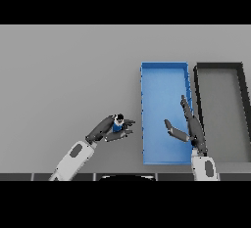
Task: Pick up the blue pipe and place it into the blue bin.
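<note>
— Start at the left: what is the left hand (109, 128) doing?

— It reaches in from the lower left over the grey table (63, 75), fingers and thumb curled round the blue pipe (117, 125). The pipe is small, blue with a dark end showing at the top (most of it is hidden by the fingers), and it sits right inside the grasp.

— Is it over the bin?

— No. Hand and pipe are left of the blue bin (164, 70), near its left wall but apart from it, level with the bin's lower half.

— And further right?

— The right hand (188, 129) shows above the bin's right side, fingers stretched straight up the picture, thumb splayed out to the left. It holds nothing. Whether it touches the bin wall I cannot tell.

— Beyond that?

— A black bin (219, 66) just beside the blue one, its floor grey.
</note>
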